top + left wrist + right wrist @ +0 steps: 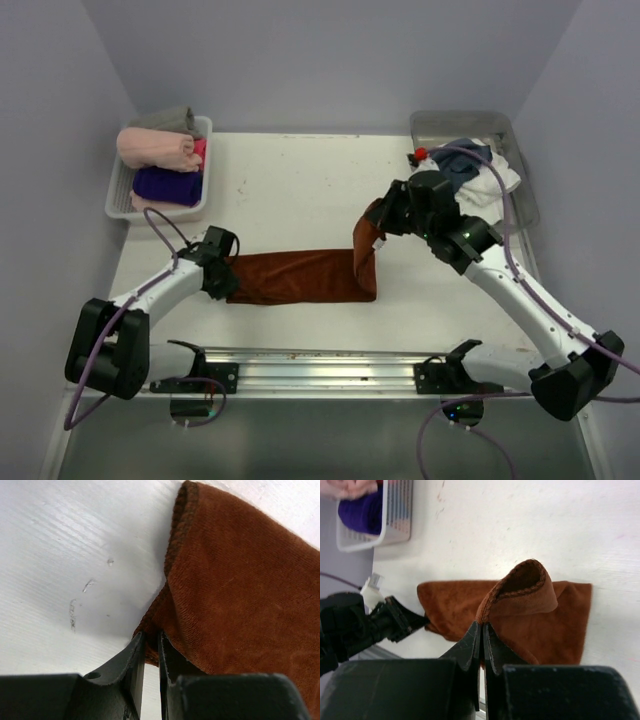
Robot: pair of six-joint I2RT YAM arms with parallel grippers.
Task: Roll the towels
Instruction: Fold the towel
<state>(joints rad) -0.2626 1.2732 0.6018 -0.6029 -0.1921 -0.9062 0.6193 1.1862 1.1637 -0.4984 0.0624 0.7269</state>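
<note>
Between the two grippers lies the rust towel (300,275), flat on the table (300,190). Its long axis runs straight from the left gripper (228,278) to the right gripper (381,222).

Left gripper: jaws nearly together, around the towel's corner edge, down at table level.

Right gripper: jaws closed tight on the opposite short end. That end is raised off the table and curls back toward the left gripper, forming a loose loop just ahead of the right fingertips. The rest of the towel stretches flat away from it.

My read: the roll starts at the right gripper's end, so the right arm is the mover. It has to travel along the long axis toward the left gripper, with the left acting as anchor.

Risk: the loop looks slack and skewed, so the roll could come out conical.

Blue towel (468,158) and white towel (505,180) sit in the bin (460,115) beyond the right gripper, not yet rolled.
</note>
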